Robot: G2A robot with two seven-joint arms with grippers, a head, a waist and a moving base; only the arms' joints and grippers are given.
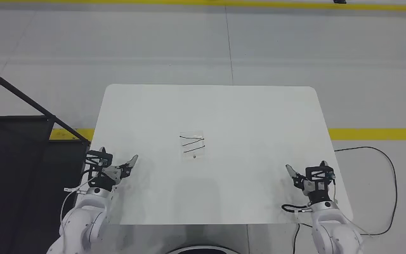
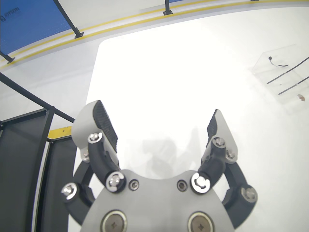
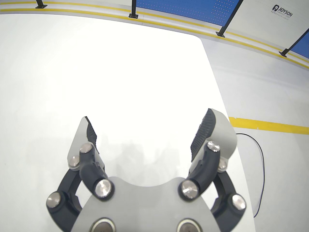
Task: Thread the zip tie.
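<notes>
Three thin black zip ties lie side by side on a clear sheet near the middle of the white table. In the left wrist view the zip ties rest on that clear sheet, far off from the fingers. My left gripper is open over the table's near left edge, holding nothing. My right gripper is open near the table's near right corner, also holding nothing. Both sets of jaws stand wide apart in the wrist views, left gripper and right gripper.
A tiny brown speck lies on the clear sheet. A dark frame stands left of the table. A black cable loops on the floor at the right.
</notes>
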